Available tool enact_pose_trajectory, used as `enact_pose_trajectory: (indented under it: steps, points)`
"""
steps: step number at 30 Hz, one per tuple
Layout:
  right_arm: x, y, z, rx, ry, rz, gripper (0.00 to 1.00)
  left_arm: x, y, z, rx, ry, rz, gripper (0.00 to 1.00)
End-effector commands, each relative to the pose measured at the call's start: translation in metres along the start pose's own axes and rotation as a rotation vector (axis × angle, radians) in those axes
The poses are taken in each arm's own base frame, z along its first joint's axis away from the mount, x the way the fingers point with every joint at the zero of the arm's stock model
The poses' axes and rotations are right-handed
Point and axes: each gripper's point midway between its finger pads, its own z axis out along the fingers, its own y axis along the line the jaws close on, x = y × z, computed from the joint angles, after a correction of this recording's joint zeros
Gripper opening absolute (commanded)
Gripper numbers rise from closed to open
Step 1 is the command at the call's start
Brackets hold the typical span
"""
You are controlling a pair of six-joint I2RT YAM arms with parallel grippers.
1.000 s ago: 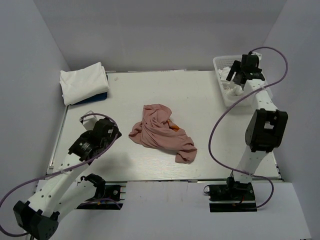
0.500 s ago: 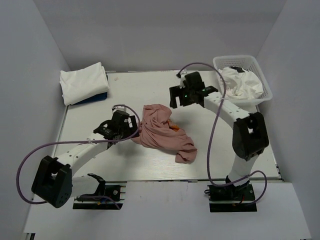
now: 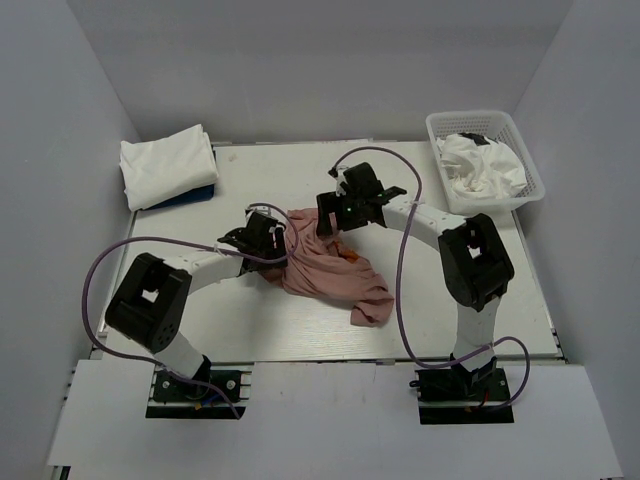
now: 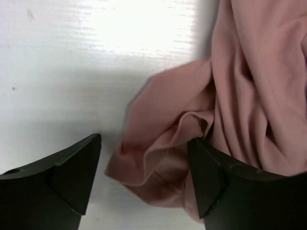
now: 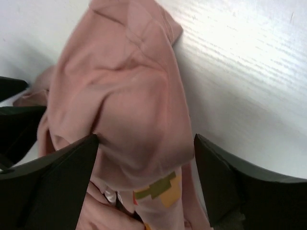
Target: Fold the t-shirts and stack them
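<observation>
A crumpled dusty-pink t-shirt (image 3: 330, 268) lies mid-table, its pixel print partly showing (image 5: 180, 184). My left gripper (image 3: 272, 238) is open at the shirt's left edge, its fingers (image 4: 72, 167) straddling a folded hem (image 4: 163, 153). My right gripper (image 3: 330, 215) is open over the shirt's top edge, a hump of pink cloth (image 5: 134, 105) between its fingers (image 5: 62, 172). A folded white t-shirt (image 3: 166, 165) lies on a blue one (image 3: 196, 193) at the back left. More white t-shirts (image 3: 484, 165) fill the basket.
A white mesh basket (image 3: 450, 125) stands at the back right corner. White walls enclose the table on the left, back and right. The arms' purple cables loop above the table on both sides of the pink shirt.
Both arms swung in from the sides to the pink shirt: the right one from the basket, the left one from the near left. Both now sit at the shirt's edges.
</observation>
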Motion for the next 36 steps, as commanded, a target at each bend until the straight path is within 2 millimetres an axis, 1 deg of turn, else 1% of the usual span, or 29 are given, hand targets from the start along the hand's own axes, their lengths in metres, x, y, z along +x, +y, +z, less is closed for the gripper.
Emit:
enact_pose_trajectory:
  steps: [1, 4, 5, 6, 7, 8, 10, 12, 13, 14, 15, 16, 17, 18, 19, 20, 21, 22, 23, 24, 26, 27, 30, 31, 32, 33, 34, 35, 36]
  points:
    - [-0.026, 0.008, 0.003, -0.02, -0.111, 0.02, 0.85, 0.015, 0.007, 0.011, -0.037, 0.052, -0.02, 0.81]
    - [-0.037, 0.01, 0.001, -0.024, -0.159, 0.034, 0.45, 0.013, 0.006, 0.013, -0.038, 0.054, -0.031, 0.61]
    - [-0.037, 0.011, 0.0, -0.025, -0.165, 0.04, 0.15, 0.007, 0.002, 0.012, -0.03, 0.041, -0.034, 0.35]
    - [-0.044, 0.012, -0.005, -0.021, -0.193, 0.041, 0.06, 0.009, 0.005, 0.015, -0.047, 0.045, -0.043, 0.23]
    - [-0.041, 0.012, -0.005, -0.018, -0.188, 0.034, 0.0, 0.005, 0.003, 0.014, -0.046, 0.042, -0.044, 0.12]
    - [-0.047, 0.011, -0.012, -0.004, -0.206, 0.029, 0.0, -0.001, 0.005, 0.013, -0.067, 0.03, -0.043, 0.0]
    - [-0.047, 0.007, -0.017, 0.025, -0.21, 0.019, 0.0, -0.002, 0.011, 0.009, -0.106, 0.039, -0.046, 0.0]
    - [-0.057, -0.002, -0.035, 0.103, -0.26, -0.006, 0.0, -0.028, 0.017, -0.007, -0.177, -0.019, -0.095, 0.0]
    - [-0.062, -0.003, -0.042, 0.116, -0.28, -0.016, 0.0, -0.053, 0.023, -0.019, -0.242, -0.095, -0.126, 0.0]
    - [-0.079, -0.012, -0.07, 0.201, -0.355, -0.019, 0.0, -0.063, 0.031, -0.038, -0.281, -0.126, -0.156, 0.0]
    - [-0.084, -0.017, -0.082, 0.244, -0.381, -0.034, 0.0, -0.074, 0.031, -0.051, -0.303, -0.168, -0.161, 0.0]
    - [-0.097, -0.03, -0.11, 0.357, -0.451, -0.034, 0.0, -0.096, 0.037, -0.07, -0.338, -0.239, -0.177, 0.0]
    - [-0.107, -0.031, -0.136, 0.394, -0.506, -0.048, 0.0, -0.1, 0.042, -0.084, -0.358, -0.257, -0.202, 0.0]
    - [-0.111, -0.033, -0.149, 0.424, -0.535, -0.05, 0.0, -0.109, 0.044, -0.098, -0.359, -0.293, -0.216, 0.0]
    - [-0.123, -0.039, -0.184, 0.503, -0.611, -0.06, 0.0, -0.127, 0.049, -0.127, -0.349, -0.38, -0.255, 0.0]
    - [-0.126, -0.038, -0.2, 0.527, -0.638, -0.082, 0.0, -0.133, 0.052, -0.142, -0.338, -0.422, -0.276, 0.0]
    - [-0.136, -0.028, -0.243, 0.527, -0.733, -0.083, 0.0, -0.14, 0.054, -0.157, -0.324, -0.457, -0.296, 0.0]
    - [-0.139, -0.03, -0.262, 0.574, -0.771, -0.105, 0.0, -0.148, 0.055, -0.174, -0.307, -0.498, -0.309, 0.0]
    - [-0.143, -0.03, -0.278, 0.589, -0.81, -0.104, 0.0, -0.155, 0.058, -0.2, -0.266, -0.557, -0.338, 0.0]
    - [-0.145, -0.022, -0.319, 0.594, -0.898, -0.096, 0.0, -0.164, 0.058, -0.218, -0.235, -0.605, -0.347, 0.0]
    - [-0.151, -0.017, -0.355, 0.624, -0.976, -0.124, 0.0, -0.176, 0.059, -0.25, -0.177, -0.676, -0.367, 0.0]
    - [-0.15, -0.009, -0.39, 0.616, -1.052, -0.116, 0.0, -0.182, 0.06, -0.276, -0.131, -0.732, -0.376, 0.0]
    - [-0.156, 0.006, -0.457, 0.637, -1.175, -0.14, 0.0, -0.198, 0.064, -0.328, -0.058, -0.836, -0.41, 0.0]
    - [-0.153, 0.01, -0.48, 0.637, -1.22, -0.136, 0.0, -0.203, 0.068, -0.355, -0.03, -0.881, -0.428, 0.0]
    - [-0.156, 0.018, -0.511, 0.647, -1.276, -0.153, 0.0, -0.204, 0.071, -0.368, -0.02, -0.9, -0.43, 0.0]
    - [-0.156, 0.021, -0.525, 0.651, -1.304, -0.156, 0.0, -0.208, 0.079, -0.391, -0.014, -0.945, -0.471, 0.0]
    - [-0.152, 0.024, -0.543, 0.654, -1.339, -0.153, 0.0, -0.207, 0.082, -0.404, 0.005, -0.961, -0.496, 0.0]
    - [-0.152, 0.032, -0.577, 0.651, -1.414, -0.143, 0.0, -0.204, 0.09, -0.422, 0.02, -0.995, -0.519, 0.0]
    - [-0.151, 0.034, -0.589, 0.671, -1.424, -0.167, 0.0, -0.206, 0.096, -0.443, 0.043, -1.039, -0.549, 0.0]
